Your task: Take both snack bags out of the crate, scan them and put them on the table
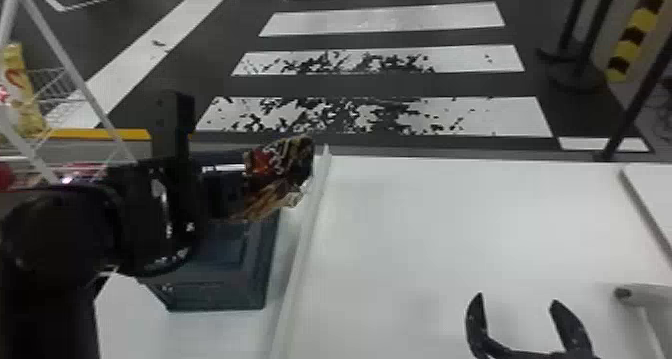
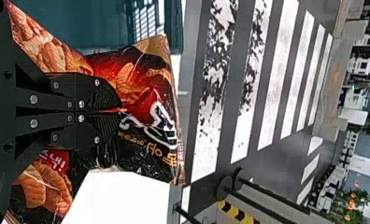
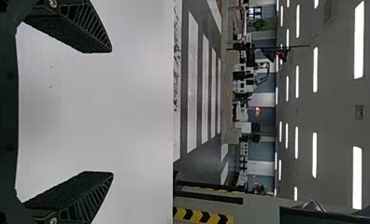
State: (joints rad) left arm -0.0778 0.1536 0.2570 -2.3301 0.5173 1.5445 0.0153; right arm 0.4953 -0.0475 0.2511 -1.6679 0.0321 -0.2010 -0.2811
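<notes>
Left gripper [image 1: 233, 192] holds snack bag [image 1: 281, 169] near crate [image 1: 217, 295]

Left arm [image 1: 55, 238]: black, built up of bulky, rounded housings; glossy highlights are seen on the curves
Wrist block [image 1: 172, 118]: black and square-edged, set on the arm's dark casing
Left tool [image 1: 220, 195]: black throughout, made with flat, broad fingers that are rounded toward the tips and finely ridged there
Screws [image 2: 33, 99]: silver and round-headed, fixed in rows along the dark finger bars
Base plate [image 2: 0, 112]: flat and black, pierced by small dark holes
Right tool [image 1: 517, 299]: black, fitted with two tapered fingers
Right finger pads [image 3: 73, 33]: black and rough-grained, backed by slanted ribs [image 3: 83, 18]
</notes>
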